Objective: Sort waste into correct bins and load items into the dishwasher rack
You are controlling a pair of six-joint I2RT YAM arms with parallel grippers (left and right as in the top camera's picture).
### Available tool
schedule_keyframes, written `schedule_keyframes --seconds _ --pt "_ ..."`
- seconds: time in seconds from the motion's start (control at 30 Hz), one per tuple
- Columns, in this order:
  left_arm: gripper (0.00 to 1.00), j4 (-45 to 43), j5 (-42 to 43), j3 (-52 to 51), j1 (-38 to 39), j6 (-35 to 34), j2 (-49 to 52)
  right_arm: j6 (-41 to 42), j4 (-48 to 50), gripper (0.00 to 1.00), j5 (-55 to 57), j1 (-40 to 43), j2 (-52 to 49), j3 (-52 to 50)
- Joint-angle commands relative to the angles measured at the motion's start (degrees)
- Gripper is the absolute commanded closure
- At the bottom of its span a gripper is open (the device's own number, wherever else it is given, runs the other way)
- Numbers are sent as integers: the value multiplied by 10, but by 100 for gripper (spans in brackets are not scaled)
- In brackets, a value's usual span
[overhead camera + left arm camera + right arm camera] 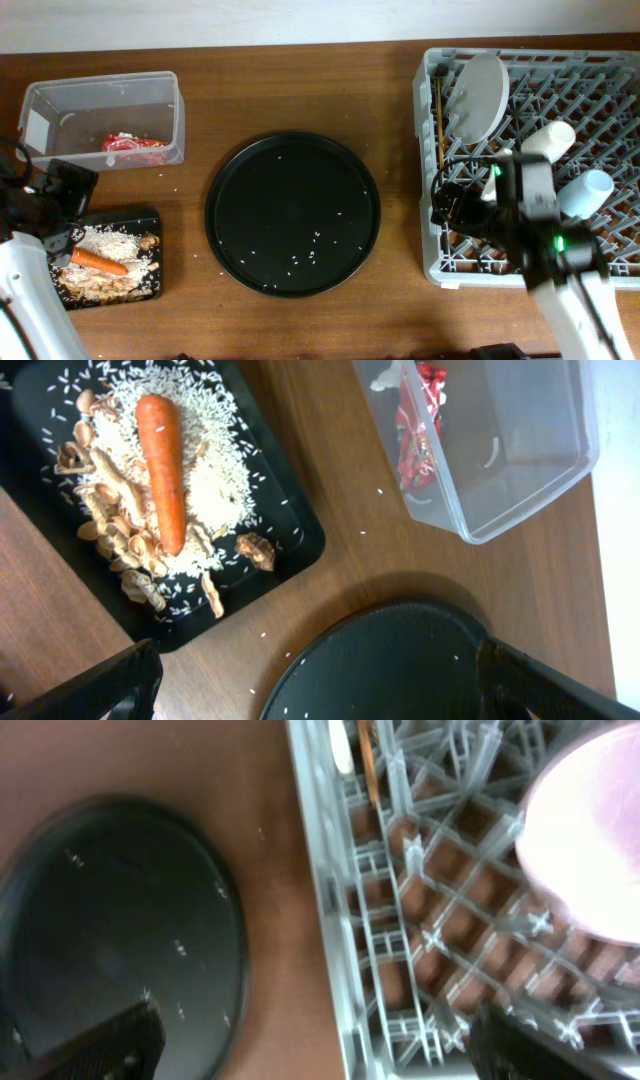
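Observation:
The shallow black bin tray [148, 216] holds rice [215, 480], an orange carrot [163, 470] and a brown chunk [257, 549]. Behind it, the clear tub [100, 105] contains the red wrapper [133, 148] and a white scrap [385, 378]. My left gripper [68, 195] hovers open and holds nothing between the tub and the black bin tray. The grey rack [620, 262] carries the plate [480, 95], chopsticks [439, 120], a white cup [548, 140] and a light blue cup [585, 192]. My right gripper [452, 205] hangs open over the rack's left edge, holding nothing.
A big round black tray [292, 213] speckled with rice grains lies mid-table between the bins and the rack. Loose grains dot the wood near it. The right arm covers the rack's front middle.

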State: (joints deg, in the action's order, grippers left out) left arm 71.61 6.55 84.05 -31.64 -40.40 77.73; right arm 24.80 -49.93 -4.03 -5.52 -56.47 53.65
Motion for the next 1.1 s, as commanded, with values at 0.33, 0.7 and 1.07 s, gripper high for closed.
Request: schedule_keyframes --seconds 0.33,0.7,1.07 --pt "1 1 -4 0 -3 -7 -2 -5 355 1 -14 25 489 -380" --pt "1 1 -4 0 -3 -7 -2 -6 556 1 -13 105 563 -522" --pt "1 1 -4 0 -3 -7 -2 -192 517 1 2 104 563 -533"
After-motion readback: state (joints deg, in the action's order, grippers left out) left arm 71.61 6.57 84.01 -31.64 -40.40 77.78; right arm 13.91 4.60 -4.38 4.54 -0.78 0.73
